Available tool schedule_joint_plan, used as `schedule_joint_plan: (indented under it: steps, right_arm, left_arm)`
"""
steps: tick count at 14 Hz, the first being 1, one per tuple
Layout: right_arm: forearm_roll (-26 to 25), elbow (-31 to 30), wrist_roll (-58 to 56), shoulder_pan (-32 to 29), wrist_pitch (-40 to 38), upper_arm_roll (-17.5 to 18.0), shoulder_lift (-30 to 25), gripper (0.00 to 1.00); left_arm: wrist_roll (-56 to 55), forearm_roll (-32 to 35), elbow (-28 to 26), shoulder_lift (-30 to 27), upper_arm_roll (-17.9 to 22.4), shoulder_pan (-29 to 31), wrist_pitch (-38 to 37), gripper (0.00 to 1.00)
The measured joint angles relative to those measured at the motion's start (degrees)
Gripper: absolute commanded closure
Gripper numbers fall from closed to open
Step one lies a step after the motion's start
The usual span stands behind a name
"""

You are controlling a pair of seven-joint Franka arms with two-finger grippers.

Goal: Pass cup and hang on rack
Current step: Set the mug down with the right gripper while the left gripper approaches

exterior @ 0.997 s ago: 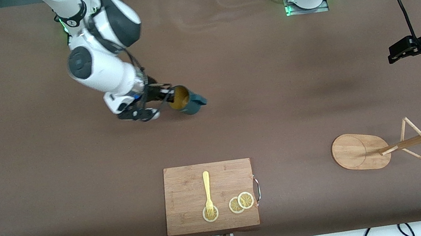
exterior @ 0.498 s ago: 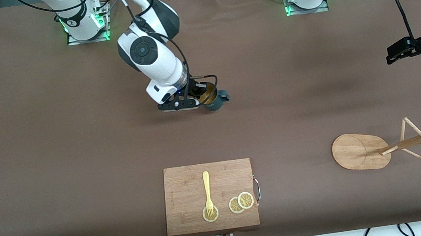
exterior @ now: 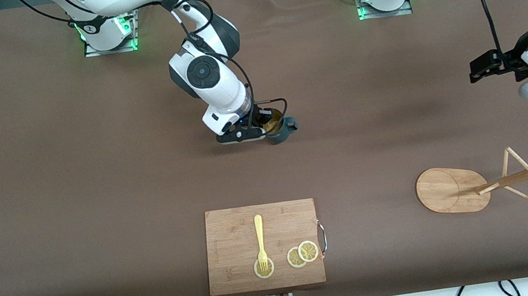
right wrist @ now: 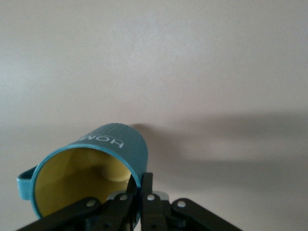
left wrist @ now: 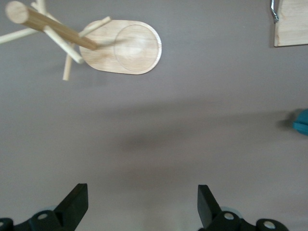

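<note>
Wide bare brown bench [exterior: 66,200] toward the right arm's end, open for passing. Open stretch too between the right gripper [exterior: 268,125], clamped on the rim of the cup [exterior: 281,131] over mid-bench, and the left gripper [exterior: 480,68], jaws spread, hanging over the left arm's end. Blocking the near edge: the cutting board [exterior: 235,232] with fork [exterior: 260,241] and lemon slices [exterior: 302,254] on it. Nearer the left arm's end, the rack [exterior: 451,190], pole and pegs jutting up and outward. Clear lane between cutting board and rack base. Right arm's elbow looming over the bench between its base and the cup.
</note>
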Motion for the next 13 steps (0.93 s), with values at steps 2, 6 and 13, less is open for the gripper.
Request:
schedule_joint_plan:
  steps: [2,6,13]
  right_arm:
    - [-1.6,0.6,0.0,0.0,0.0,-0.1,1.1,1.00]
    - [-3.5,0.9,0.0,0.1,-0.2,-0.1,1.6,1.00]
    - [-6.6,1.8,0.0,0.6,-0.1,-0.2,3.1,0.00]
  left_arm:
    - [0.2,-1.0,-0.5,0.2,-0.6,-1.0,-0.1,0.00]
    - [8.2,-1.1,-1.4,0.3,-2.7,-2.9,-0.1,0.00]
    - [39.1,-8.5,-7.6,1.1,-3.2,-3.0,-0.3,0.00]
